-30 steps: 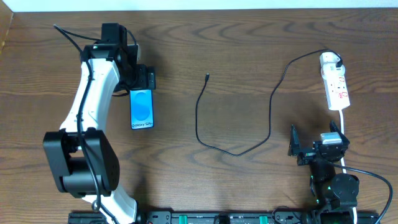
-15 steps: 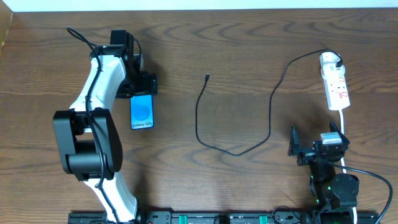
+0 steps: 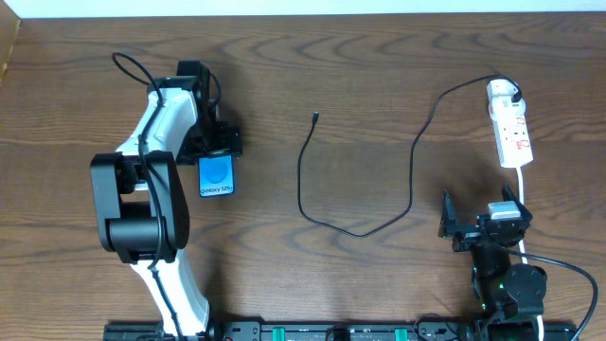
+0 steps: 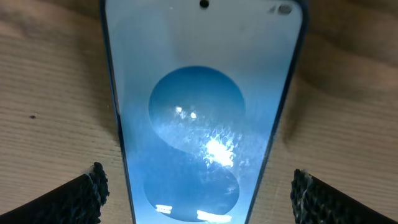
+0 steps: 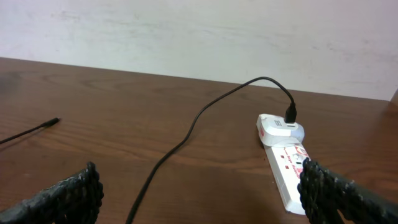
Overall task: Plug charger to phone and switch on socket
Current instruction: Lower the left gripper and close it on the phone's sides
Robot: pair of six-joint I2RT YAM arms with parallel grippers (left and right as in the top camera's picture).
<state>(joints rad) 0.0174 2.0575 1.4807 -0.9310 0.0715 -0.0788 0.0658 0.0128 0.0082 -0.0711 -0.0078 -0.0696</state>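
The phone (image 3: 217, 178), blue screen lit, lies flat at the left of the table. My left gripper (image 3: 215, 142) hovers over its upper end. In the left wrist view the phone (image 4: 202, 112) fills the frame, and the open left gripper (image 4: 199, 196) has a finger on each side, with a gap between each finger and the phone's edges. The black charger cable (image 3: 355, 230) loops across the middle, its free tip (image 3: 315, 116) lying alone. Its other end is plugged into the white socket strip (image 3: 511, 133) at the right. My right gripper (image 3: 478, 225) is open and empty below the strip. The right wrist view shows the open right gripper (image 5: 199, 193), the strip (image 5: 285, 171), the cable (image 5: 186, 140) and its tip (image 5: 55, 121).
The strip's white cord (image 3: 524, 185) runs down past the right gripper. A pale wall (image 5: 199, 37) borders the table's far edge. The arm bases sit on a black rail (image 3: 322, 332) along the front edge.
The left arm has swung its body to the right and turned its wrist. Its gripper has come down close over the phone's upper end. The right arm, cable and strip have not moved.
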